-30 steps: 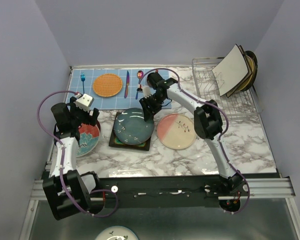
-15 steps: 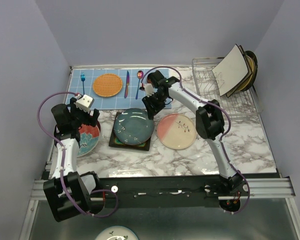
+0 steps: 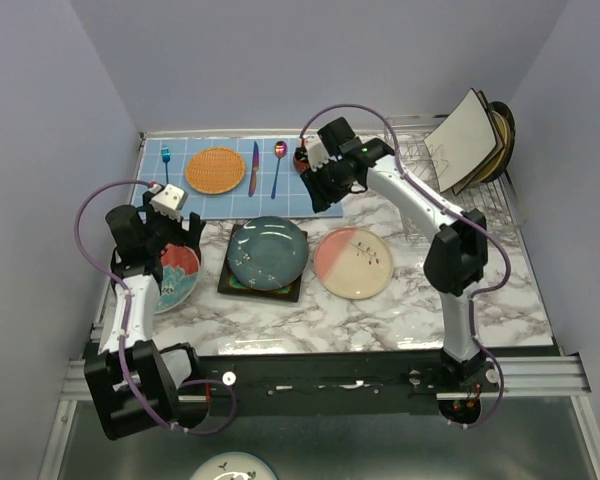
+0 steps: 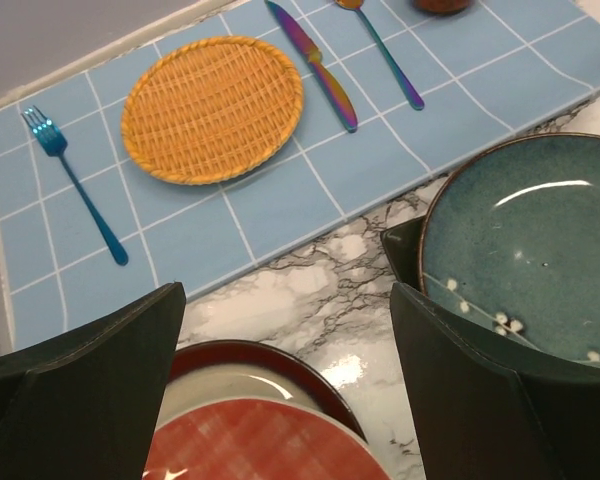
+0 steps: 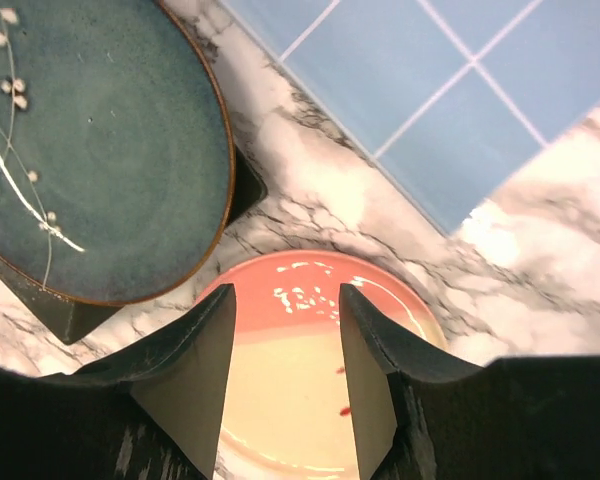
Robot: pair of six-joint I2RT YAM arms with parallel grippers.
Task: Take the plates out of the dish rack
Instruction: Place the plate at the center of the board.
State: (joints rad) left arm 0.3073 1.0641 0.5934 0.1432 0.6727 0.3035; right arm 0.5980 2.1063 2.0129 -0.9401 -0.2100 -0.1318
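Observation:
In the top view the dish rack stands at the back right. A cream square plate leans in it, with darker plates behind. On the table lie a teal plate stacked on a dark square plate, a pink-and-cream plate, and a red-rimmed plate at the left. My right gripper hovers open and empty by the mat's right end; the right wrist view looks down past its fingertips at the pink-and-cream plate. My left gripper hangs open and empty over the red-rimmed plate.
A blue checked mat at the back left carries an orange woven round mat, a fork, a knife and a spoon. A small dark-red cup stands at its right end. Walls close in the back and both sides.
My right arm has risen and swung from the teal plate's far edge back and to the right, toward the rack. The left arm has hardly moved.

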